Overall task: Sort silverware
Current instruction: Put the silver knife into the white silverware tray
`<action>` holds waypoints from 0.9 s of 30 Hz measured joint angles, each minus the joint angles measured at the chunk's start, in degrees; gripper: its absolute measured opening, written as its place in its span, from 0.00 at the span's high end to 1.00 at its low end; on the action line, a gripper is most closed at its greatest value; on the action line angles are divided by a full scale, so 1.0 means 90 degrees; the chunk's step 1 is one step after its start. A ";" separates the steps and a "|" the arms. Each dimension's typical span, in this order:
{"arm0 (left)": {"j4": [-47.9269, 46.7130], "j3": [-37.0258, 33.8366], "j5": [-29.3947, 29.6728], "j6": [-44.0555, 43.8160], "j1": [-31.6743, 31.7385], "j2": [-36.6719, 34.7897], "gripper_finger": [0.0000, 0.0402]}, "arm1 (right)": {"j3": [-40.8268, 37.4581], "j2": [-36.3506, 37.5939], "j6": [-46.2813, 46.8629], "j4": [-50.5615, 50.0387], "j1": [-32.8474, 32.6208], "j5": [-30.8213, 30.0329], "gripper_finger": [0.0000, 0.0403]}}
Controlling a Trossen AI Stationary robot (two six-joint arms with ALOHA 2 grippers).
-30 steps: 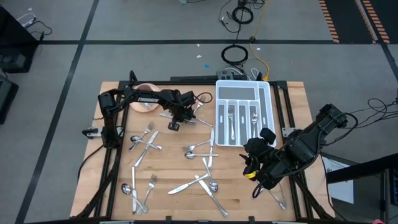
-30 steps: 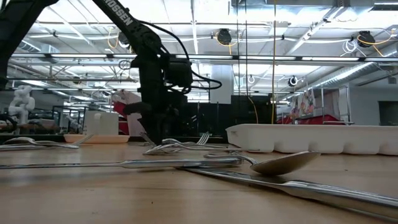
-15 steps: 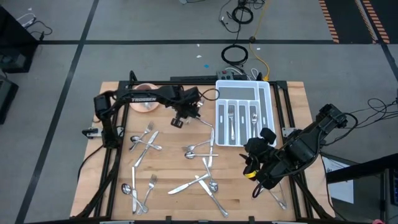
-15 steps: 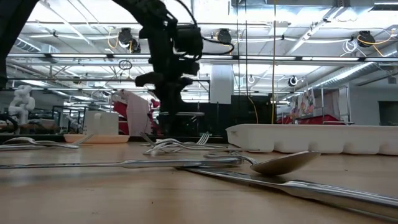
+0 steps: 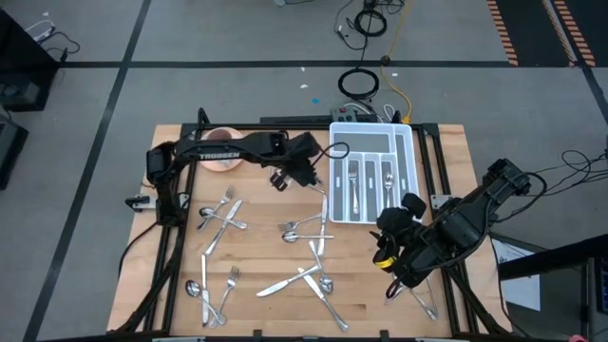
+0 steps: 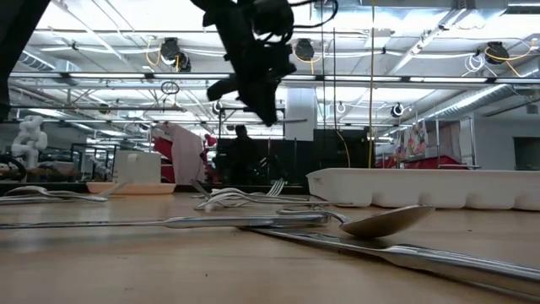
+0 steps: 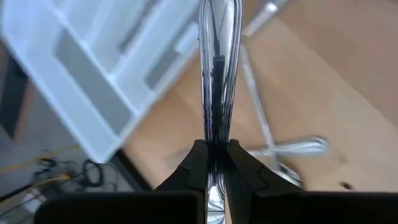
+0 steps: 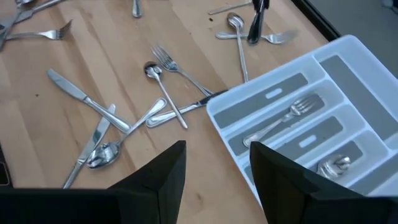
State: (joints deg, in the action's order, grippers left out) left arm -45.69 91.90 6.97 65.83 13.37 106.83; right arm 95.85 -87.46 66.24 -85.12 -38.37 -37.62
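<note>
The left gripper (image 5: 306, 171), just beside the white tray (image 5: 410, 142), is clamped tight on one slender utensil (image 7: 217, 74); the right gripper (image 5: 387, 249) waits near the tray, fingers spread, holding nothing; other silverware (image 5: 306, 275) lies scattered on the table (image 5: 256, 247) beside the tray.

Level with the wooden table (image 6: 126, 262), a large spoon (image 6: 384, 221) lies nearest, bowl facing right, a long knife running left across the boards. A second handle (image 6: 439, 256) slants off toward the lower right. Farther back sits a tangle of forks (image 6: 240, 197), tines raised. The white compartmented tray (image 6: 422, 187) stands at right. A pink bowl (image 6: 114, 188) rests at far left. Above, 1 dark arm (image 6: 249, 51) hangs high over the table.
</note>
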 joint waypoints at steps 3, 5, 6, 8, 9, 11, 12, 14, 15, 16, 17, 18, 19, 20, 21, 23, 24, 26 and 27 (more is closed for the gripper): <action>0.0144 0.0379 -0.0026 0.0327 0.0000 0.0156 0.93 | 0.0002 0.0000 0.0138 -0.0056 0.0000 0.0005 0.58; 0.0126 0.0653 -0.0042 0.0499 0.0000 0.0327 0.93 | 0.0002 0.0000 0.0150 -0.0056 0.0000 0.0009 0.58; 0.0100 0.0807 -0.0055 0.0612 0.0000 0.0430 0.93 | 0.0007 0.0000 0.0176 -0.0066 0.0000 0.0007 0.58; 0.0091 0.1094 -0.0059 0.0868 0.0000 0.0629 0.93 | 0.0007 0.0000 0.0191 -0.0064 0.0000 0.0012 0.58; 0.0020 0.1262 -0.0060 0.1025 -0.0006 0.0770 0.93 | 0.0007 0.0000 0.0208 -0.0066 0.0000 0.0008 0.58; -0.0007 0.1506 -0.0062 0.1356 -0.0021 0.0983 0.93 | 0.0007 0.0000 0.0237 -0.0066 0.0000 0.0010 0.58; -0.0023 0.1607 -0.0073 0.1509 -0.0028 0.1096 0.93 | 0.0007 0.0000 0.0254 -0.0066 0.0000 0.0009 0.58; -0.0047 0.1746 -0.0156 0.1797 -0.0054 0.1268 0.93 | 0.0007 0.0000 0.0300 -0.0066 0.0000 0.0004 0.58; -0.0046 0.1773 -0.0216 0.1934 -0.0071 0.1316 0.93 | 0.0007 0.0000 0.0339 -0.0066 0.0000 0.0004 0.58; -0.0060 0.1773 -0.0266 0.2084 -0.0099 0.1365 0.93 | 0.0007 0.0000 0.0376 -0.0066 0.0000 0.0002 0.58; -0.0099 0.1775 -0.0322 0.2250 -0.0134 0.1418 0.93 | 0.0007 0.0000 0.0405 -0.0064 0.0000 0.0002 0.58; -0.0164 0.1778 -0.0387 0.2436 -0.0178 0.1465 0.93 | 0.0007 0.0000 0.0405 -0.0054 0.0000 0.0002 0.58; -0.0253 0.1778 -0.0443 0.2606 -0.0224 0.1530 0.93 | 0.0007 0.0000 0.0405 -0.0038 0.0000 0.0002 0.58; -0.0303 0.1776 -0.0461 0.2756 -0.0266 0.1599 0.93 | 0.0007 0.0000 0.0407 -0.0035 0.0000 0.0000 0.58; -0.0300 0.1775 -0.0467 0.2885 -0.0306 0.1670 0.93 | 0.0007 0.0000 0.0408 -0.0033 0.0000 0.0000 0.58; -0.0294 0.1775 -0.0481 0.3167 -0.0377 0.1795 0.93 | 0.0007 0.0000 0.0408 -0.0031 0.0000 -0.0003 0.58; -0.0283 0.1774 -0.0480 0.3317 -0.0413 0.1864 0.93 | 0.0007 0.0000 0.0408 -0.0029 0.0000 -0.0008 0.58; -0.0149 0.1775 -0.0473 0.3534 -0.0484 0.1969 0.93 | 0.0007 0.0000 0.0408 -0.0002 0.0000 -0.0025 0.58; -0.0107 0.1775 -0.0473 0.3609 -0.0520 0.2025 0.93 | 0.0007 0.0000 0.0410 0.0002 0.0000 -0.0025 0.58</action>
State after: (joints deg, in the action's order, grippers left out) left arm -46.66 107.87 2.72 98.31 8.69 125.05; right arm 95.92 -87.46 69.93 -85.10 -38.37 -37.85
